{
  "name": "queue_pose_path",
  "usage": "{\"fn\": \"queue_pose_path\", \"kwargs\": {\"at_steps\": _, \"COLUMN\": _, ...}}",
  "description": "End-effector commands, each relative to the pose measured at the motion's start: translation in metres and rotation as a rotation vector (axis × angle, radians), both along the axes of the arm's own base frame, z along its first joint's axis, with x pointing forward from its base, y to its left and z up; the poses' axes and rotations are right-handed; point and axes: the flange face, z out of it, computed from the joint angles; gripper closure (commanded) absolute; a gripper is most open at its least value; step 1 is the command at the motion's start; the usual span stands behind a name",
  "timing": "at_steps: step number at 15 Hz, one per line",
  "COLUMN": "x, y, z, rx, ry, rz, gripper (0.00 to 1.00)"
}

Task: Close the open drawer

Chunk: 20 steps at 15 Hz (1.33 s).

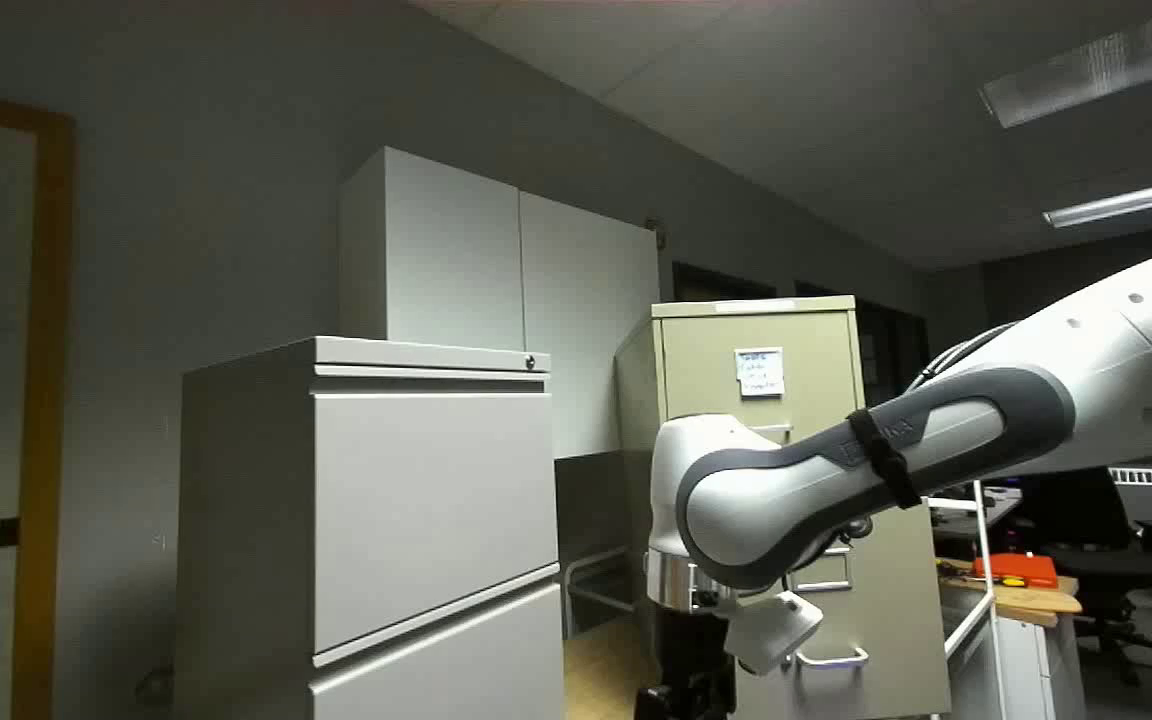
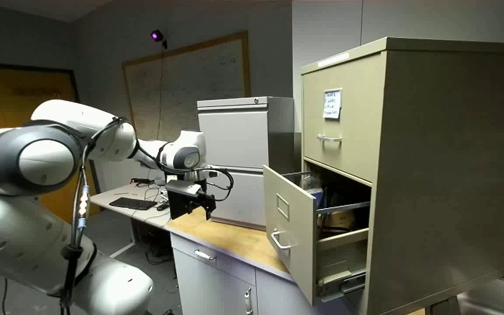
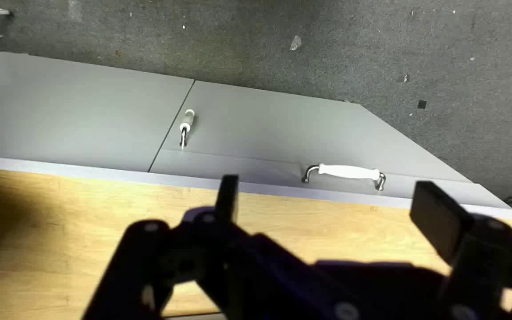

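pale grey cabinet (image 2: 234, 135) on wooden worktop (image 2: 234, 238). below it: pale base unit (image 2: 217, 280) with white handles (image 3: 348, 171), then dark grey floor (image 3: 327, 66). behind it in an exterior view: framed whiteboard (image 2: 186, 83). left of it, same view: desk (image 2: 103, 198) with dark keyboard (image 2: 133, 203), small purple-lit device (image 2: 156, 36) high up. behind and above it, in an exterior view: white cupboard (image 1: 456, 260). well right of it, same view: orange case (image 1: 1026, 566), dark office chair (image 1: 1086, 505) just past the case.

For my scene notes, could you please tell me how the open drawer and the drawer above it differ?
The open drawer sticks out of the beige cabinet; the upper drawer is shut. The upper drawer bears a white paper label; the open drawer's front shows none. Both are beige-fronted, with pale handles.
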Motion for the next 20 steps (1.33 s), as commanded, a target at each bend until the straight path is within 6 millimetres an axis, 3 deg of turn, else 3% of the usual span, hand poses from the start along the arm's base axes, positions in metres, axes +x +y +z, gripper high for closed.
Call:
{"fn": "queue_pose_path", "kwargs": {"at_steps": 1, "x": 0.000, "y": 0.000, "z": 0.001, "rx": 0.000, "ry": -0.001, "rz": 0.000, "gripper": 0.00}}
{"fn": "queue_pose_path", "kwargs": {"at_steps": 9, "x": 0.005, "y": 0.000, "z": 0.010, "rx": -0.003, "ry": -0.039, "rz": -0.021, "gripper": 0.00}}
{"fn": "queue_pose_path", "kwargs": {"at_steps": 10, "x": 0.007, "y": 0.000, "z": 0.014, "rx": 0.000, "ry": -0.060, "rz": -0.034, "gripper": 0.08}}
{"fn": "queue_pose_path", "kwargs": {"at_steps": 11, "x": 0.010, "y": -0.002, "z": 0.018, "rx": 0.004, "ry": -0.090, "rz": -0.050, "gripper": 0.25}}
{"fn": "queue_pose_path", "kwargs": {"at_steps": 16, "x": 0.024, "y": -0.027, "z": 0.033, "rx": 0.024, "ry": -0.233, "rz": -0.157, "gripper": 0.65}}
{"fn": "queue_pose_path", "kwargs": {"at_steps": 20, "x": 0.035, "y": -0.066, "z": 0.038, "rx": 0.012, "ry": -0.360, "rz": -0.289, "gripper": 0.93}}
